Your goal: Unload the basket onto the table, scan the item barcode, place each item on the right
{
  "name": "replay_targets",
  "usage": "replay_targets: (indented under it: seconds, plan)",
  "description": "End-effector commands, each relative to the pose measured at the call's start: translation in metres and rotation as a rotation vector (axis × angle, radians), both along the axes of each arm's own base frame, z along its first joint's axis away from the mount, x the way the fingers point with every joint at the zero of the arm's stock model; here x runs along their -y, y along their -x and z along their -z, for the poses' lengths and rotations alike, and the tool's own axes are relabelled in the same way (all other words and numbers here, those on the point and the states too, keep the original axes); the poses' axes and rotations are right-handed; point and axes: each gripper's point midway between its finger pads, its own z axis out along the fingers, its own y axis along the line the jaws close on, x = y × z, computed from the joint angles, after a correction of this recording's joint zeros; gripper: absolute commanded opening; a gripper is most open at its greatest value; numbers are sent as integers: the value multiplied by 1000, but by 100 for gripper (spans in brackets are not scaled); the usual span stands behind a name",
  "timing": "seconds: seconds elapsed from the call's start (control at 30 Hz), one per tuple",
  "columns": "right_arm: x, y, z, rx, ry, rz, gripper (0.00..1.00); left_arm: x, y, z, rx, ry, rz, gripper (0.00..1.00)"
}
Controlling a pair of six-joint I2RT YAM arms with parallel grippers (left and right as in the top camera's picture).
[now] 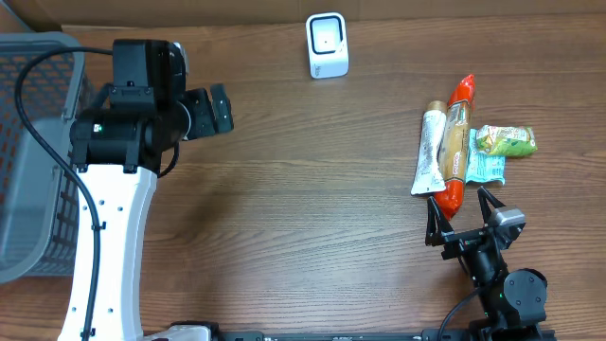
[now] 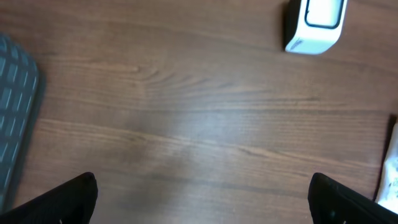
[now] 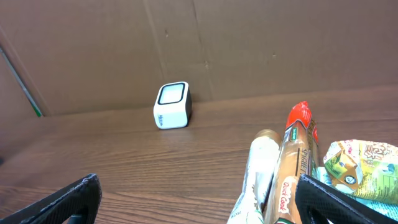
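Both the left tool (image 1: 220, 107) and right tool (image 1: 461, 201) gape wide and empty, and since the red sausage stick (image 1: 457, 142) lies touching a white tube (image 1: 431, 152) near the right edge of the desk (image 1: 303, 208), a grab may snag both.

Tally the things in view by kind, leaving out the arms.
Packaged snacks: 4 (white tube, orange-red sausage, green pack, pale blue packet)
Barcode scanner: 1
Grey mesh basket: 1
Total: 6
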Motion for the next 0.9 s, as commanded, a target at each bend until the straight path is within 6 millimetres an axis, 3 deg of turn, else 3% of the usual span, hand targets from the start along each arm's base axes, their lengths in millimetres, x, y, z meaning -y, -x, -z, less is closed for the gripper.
replay_targets:
  seconds: [0.0,0.13,0.27,0.53,0.73,0.87]
  plan:
    - [3,-1,2,2,-3,18,100,-10,10,-7,2,-50,-35,100]
    - [3,-1,2,2,-3,18,100,-18,23,-18,99,-71,-49,99]
    - [3,-1,2,2,-3,18,100,-20,32,-14,235,-68,-36,100]
    - [3,-1,2,2,-3,18,100,-20,57,22,546,-114,141,100]
    - [3,-1,2,2,-3,18,100,-22,81,41,787,-259,177,100]
    - [3,-1,2,2,-3,18,100,-29,96,61,852,-308,133,100]
